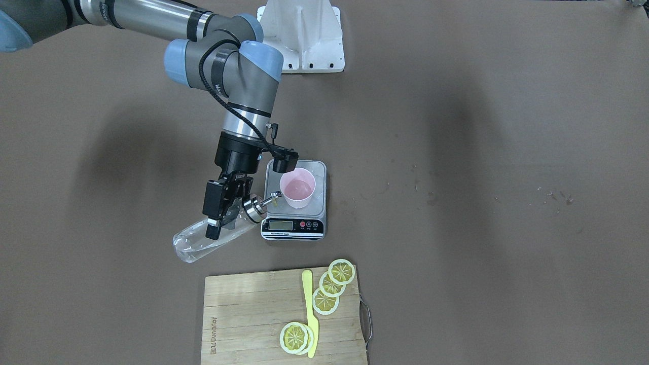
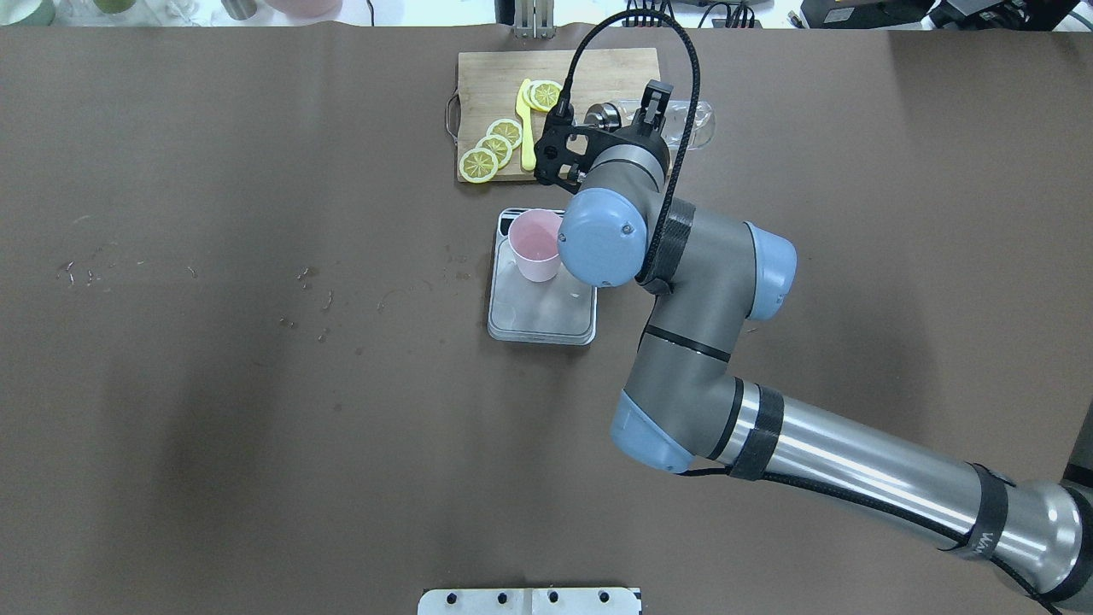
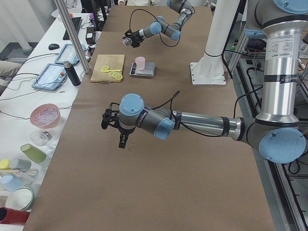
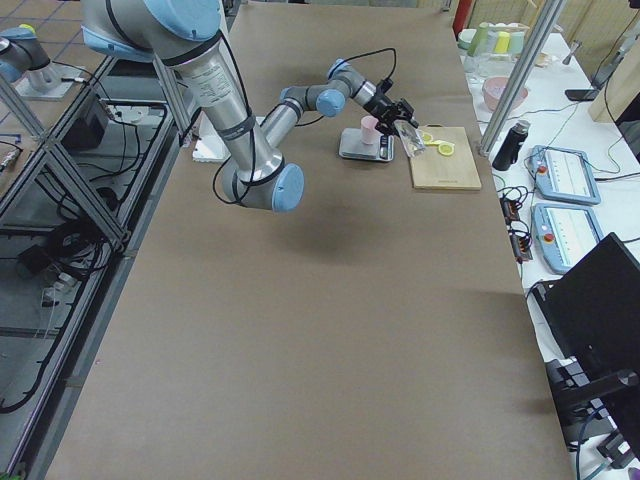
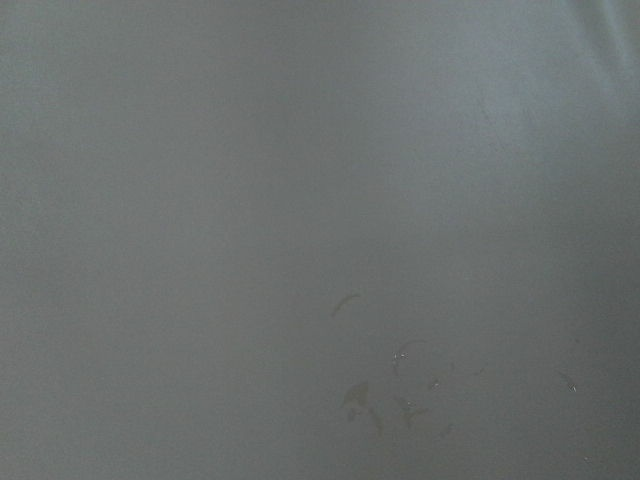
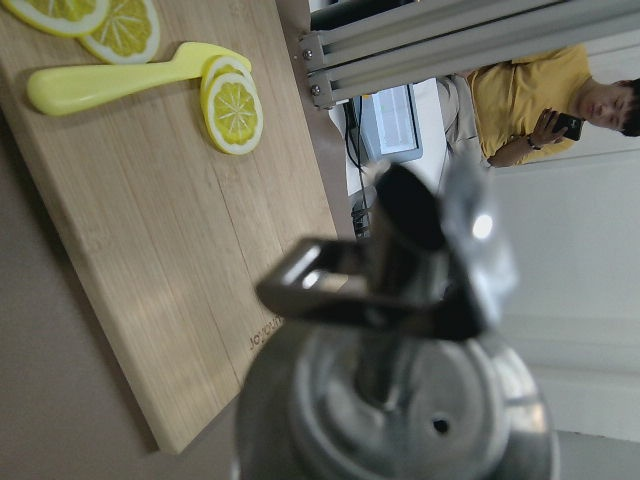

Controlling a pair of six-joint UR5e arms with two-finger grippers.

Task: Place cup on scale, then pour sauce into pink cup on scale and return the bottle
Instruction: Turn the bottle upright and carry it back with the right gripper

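— Where is the bottle?
— The right gripper point(image 1: 222, 225) has it. Its two fingers are squeezed tight on the glass middle of the bottle point(image 1: 192, 246), one on each side.
— Is it standing up?
— No. It is tipped far over on its side. The bottom sticks out behind the fingers. The shiny cap point(image 1: 253, 208) is just in front of them.
— And the cup?
— The pink cup point(image 1: 298, 190) stands upright on the scale point(image 1: 293, 225), just past the cap. The spout point(image 1: 275, 194) reaches the near edge of the cup. I cannot tell if it touches. I cannot tell if any sauce is coming out.
— What else is close by?
— A wooden board point(image 1: 243, 304) lies on the side of the right gripper away from the robot. Lemon slices point(image 1: 325, 300) and a yellow knife point(image 1: 310, 314) lie on it.
— What about the other one?
— The left gripper point(image 3: 121, 139) hangs over the brown table point(image 1: 456, 203), well apart from the right gripper and the scale. It shows only from the side, so I cannot tell if its fingers are apart or together.
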